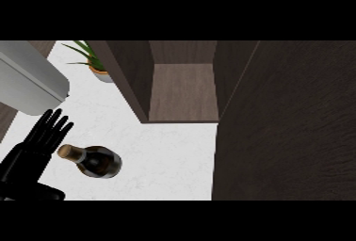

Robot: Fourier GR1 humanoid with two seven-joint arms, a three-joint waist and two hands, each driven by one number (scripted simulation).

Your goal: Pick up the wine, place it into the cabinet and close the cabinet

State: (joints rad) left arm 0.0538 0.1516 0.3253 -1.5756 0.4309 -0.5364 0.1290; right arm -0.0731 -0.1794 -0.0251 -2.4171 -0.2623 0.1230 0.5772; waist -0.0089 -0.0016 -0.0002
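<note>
- A potted plant (93, 60) with thin green leaves stands at the counter's far left.
- A large grey cylindrical body (28, 80) slants across the upper left.
- The white marbled countertop (167, 160) lies below.

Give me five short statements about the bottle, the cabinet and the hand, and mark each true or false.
1. The wine bottle stands on the white counter. True.
2. The cabinet is closed. False: its door is swung open.
3. The left hand grips the bottle. False: its fingers are straight, beside the bottle.
4. A potted plant stands left of the cabinet. True.
5. The bottle is inside the cabinet. False: the shelf shows nothing on it.
</note>
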